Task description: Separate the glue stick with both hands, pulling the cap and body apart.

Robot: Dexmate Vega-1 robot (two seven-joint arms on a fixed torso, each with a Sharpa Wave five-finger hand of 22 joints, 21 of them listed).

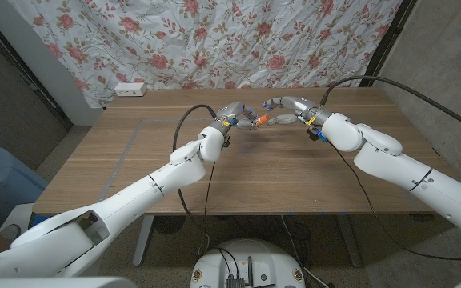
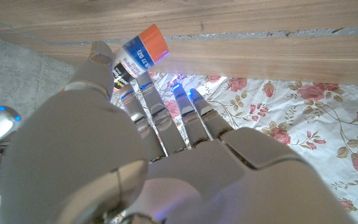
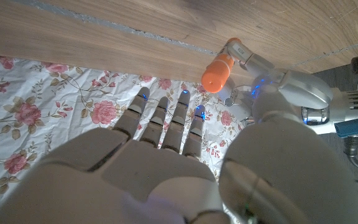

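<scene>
Two arms meet above the far middle of the wooden table [image 1: 294, 180] in the head view; behind it hangs a floral cloth backdrop [image 1: 214, 40], and a white power strip [image 1: 130, 89] lies at the far left corner; black cables [image 1: 190, 120] loop by both wrists; the left hand [image 1: 232, 114] and right hand [image 1: 282, 106] close in from either side on the orange-and-white glue stick [image 1: 261, 121], held above the table, its long axis running left to right between them.

From the left wrist, the left hand [image 2: 135, 155] pinches the stick's white labelled body [image 2: 129, 62], the orange end [image 2: 153, 41] poking out clear.

From the right wrist, the right hand [image 3: 166, 155] has straight, spread fingers [image 3: 160, 121] touching nothing; the stick's orange end [image 3: 216, 73] points toward it from the left hand [image 3: 291, 87].
</scene>
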